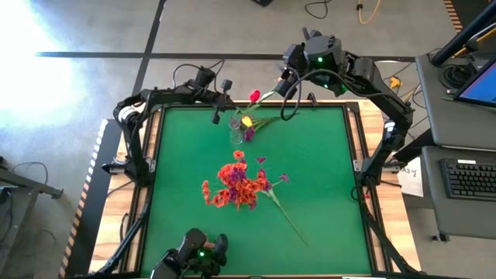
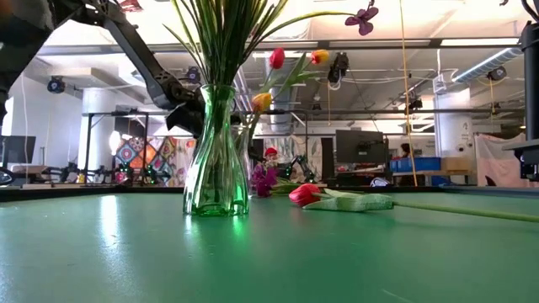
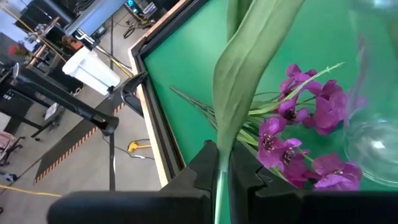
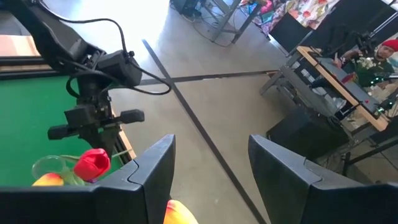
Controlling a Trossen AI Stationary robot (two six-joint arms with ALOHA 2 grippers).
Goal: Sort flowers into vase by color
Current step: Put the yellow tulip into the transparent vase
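A: High view first. The vase [image 1: 236,133] stands at the far side of the green worktop [image 1: 325,186], left of centre, with a yellow tulip [image 1: 246,122] at its mouth and a purple spray [image 1: 248,134] lying beside it. The left end effector [image 1: 219,113] is just beside it. The right end effector [image 1: 284,84] hangs over the far edge, near a red tulip [image 1: 254,96]. A bouquet of orange-red sprays [image 1: 236,184] stands in another vase mid-worktop.

B: Low view?

A: The nearer vase [image 2: 216,151] is upright, full of green stems. A red tulip [image 2: 306,194] lies flat on the worktop beside it.

B: Left wrist?

A: The left fingers [image 3: 202,171] are closed on a thin green stem [image 3: 222,186] below a long leaf [image 3: 249,68]. Purple blooms [image 3: 298,134] and the glass [image 3: 376,93] are close by.

B: Right wrist?

A: The right fingers [image 4: 158,165] stand partly open. Something yellow-orange [image 4: 177,213] shows low between them; I cannot tell whether they hold it.

B: Handling?

A: The flowers are probably very light, with springy stems and soft heads. I would grip mid-stem, never the bloom. The glass looks fragile and top-heavy under long stems, so a sideways nudge could tip it.

B: Any writing?

A: None legible.
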